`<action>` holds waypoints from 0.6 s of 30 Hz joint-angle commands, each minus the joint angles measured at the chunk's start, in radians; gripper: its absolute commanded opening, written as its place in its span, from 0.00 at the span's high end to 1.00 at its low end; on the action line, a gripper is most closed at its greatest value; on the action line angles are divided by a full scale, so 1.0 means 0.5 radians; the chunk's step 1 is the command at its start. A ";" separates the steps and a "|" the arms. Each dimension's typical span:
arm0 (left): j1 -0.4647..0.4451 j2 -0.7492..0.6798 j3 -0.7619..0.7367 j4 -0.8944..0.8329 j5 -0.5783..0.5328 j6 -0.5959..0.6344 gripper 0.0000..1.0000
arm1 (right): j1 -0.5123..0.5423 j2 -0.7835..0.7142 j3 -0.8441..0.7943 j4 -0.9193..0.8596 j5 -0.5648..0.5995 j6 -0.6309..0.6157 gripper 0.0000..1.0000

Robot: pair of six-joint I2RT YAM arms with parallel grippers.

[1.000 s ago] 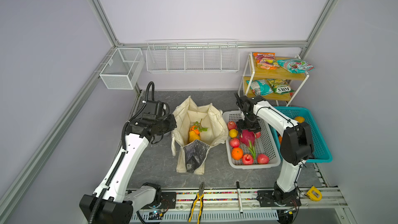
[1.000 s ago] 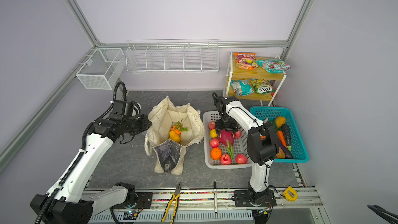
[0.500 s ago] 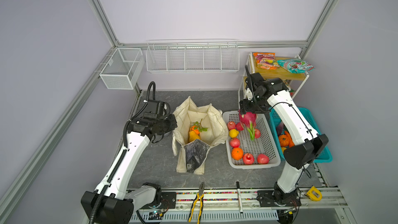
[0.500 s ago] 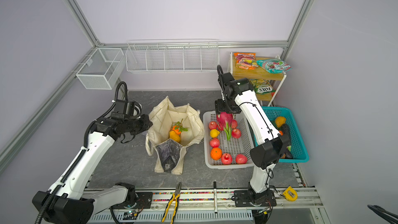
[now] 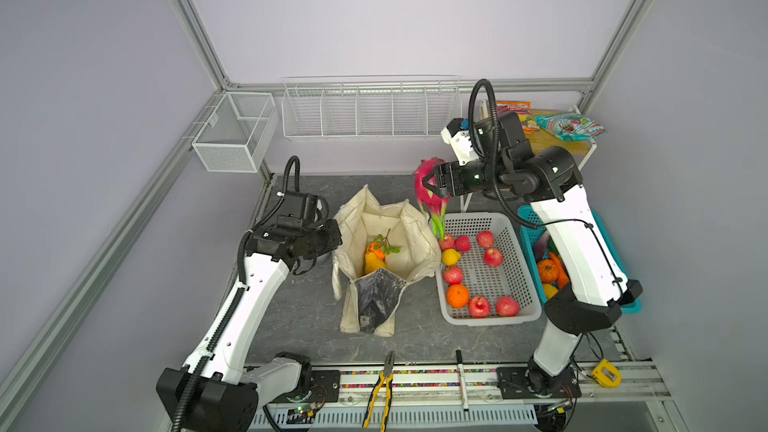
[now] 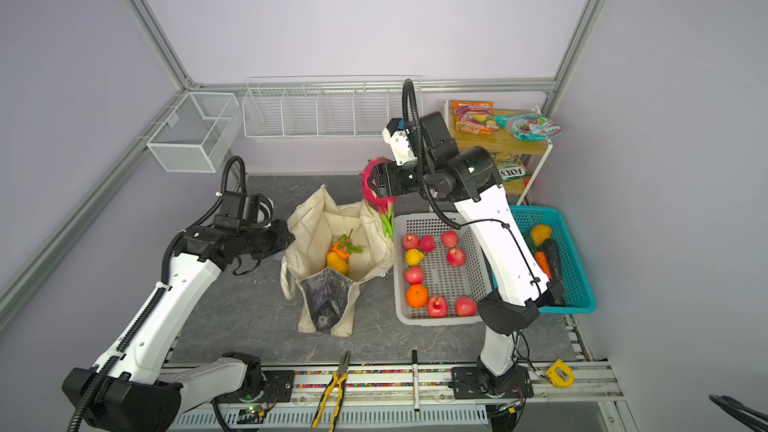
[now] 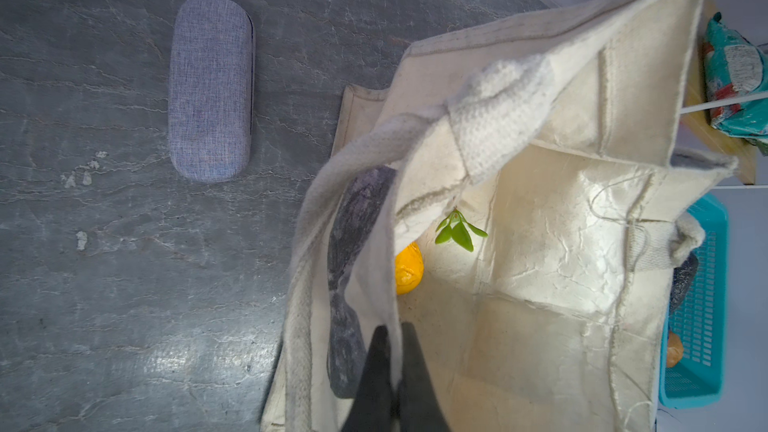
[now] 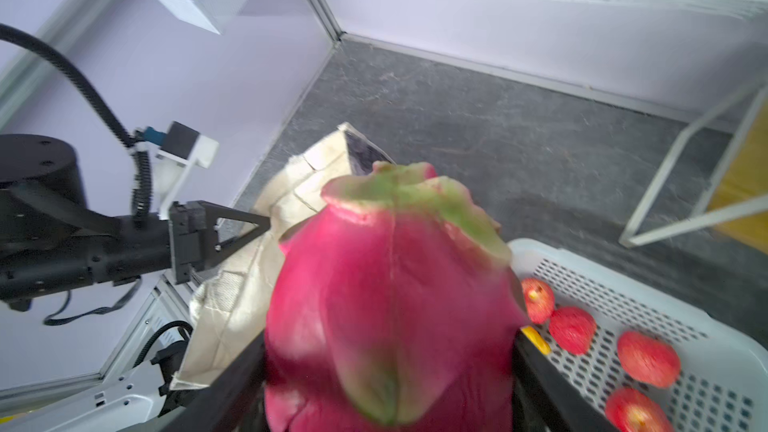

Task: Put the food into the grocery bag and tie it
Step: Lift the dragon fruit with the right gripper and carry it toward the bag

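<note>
Dragon fruit [image 8: 390,284] clamped between right fingers [image 8: 536,384]

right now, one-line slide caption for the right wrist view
Right hand grips a magenta dragon fruit; left hand pinches the canvas tote beyond.

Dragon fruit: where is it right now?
The dragon fruit hangs near the middle of both top views, clamped in the right gripper, above the grocery bag's right rim and the white basket's far-left corner.
</note>
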 commanded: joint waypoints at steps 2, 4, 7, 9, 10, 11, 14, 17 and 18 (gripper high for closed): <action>0.004 -0.010 0.072 -0.030 0.010 0.009 1.00 | 0.112 0.076 0.020 0.432 -0.098 -0.041 0.37; 0.004 -0.017 0.068 -0.030 0.009 0.006 1.00 | 0.155 0.133 0.017 0.500 -0.119 -0.038 0.37; 0.004 -0.025 0.064 -0.028 0.009 0.000 1.00 | 0.220 0.209 -0.010 0.594 -0.141 -0.036 0.37; 0.004 -0.026 0.068 -0.026 0.009 -0.007 1.00 | 0.260 0.246 -0.055 0.620 -0.144 -0.036 0.37; 0.004 -0.028 0.071 -0.021 0.006 -0.009 1.00 | 0.281 0.258 -0.098 0.640 -0.144 -0.038 0.36; 0.004 -0.030 0.071 -0.022 0.006 -0.012 1.00 | 0.297 0.263 -0.152 0.660 -0.144 -0.037 0.36; 0.004 -0.030 0.078 -0.016 0.003 -0.020 1.00 | 0.334 0.262 -0.311 0.713 -0.139 -0.035 0.36; 0.004 -0.037 0.077 -0.015 0.000 -0.021 1.00 | 0.356 0.232 -0.493 0.779 -0.111 -0.041 0.36; 0.004 -0.040 0.074 -0.017 0.002 -0.021 1.00 | 0.359 0.215 -0.565 0.809 -0.104 -0.038 0.35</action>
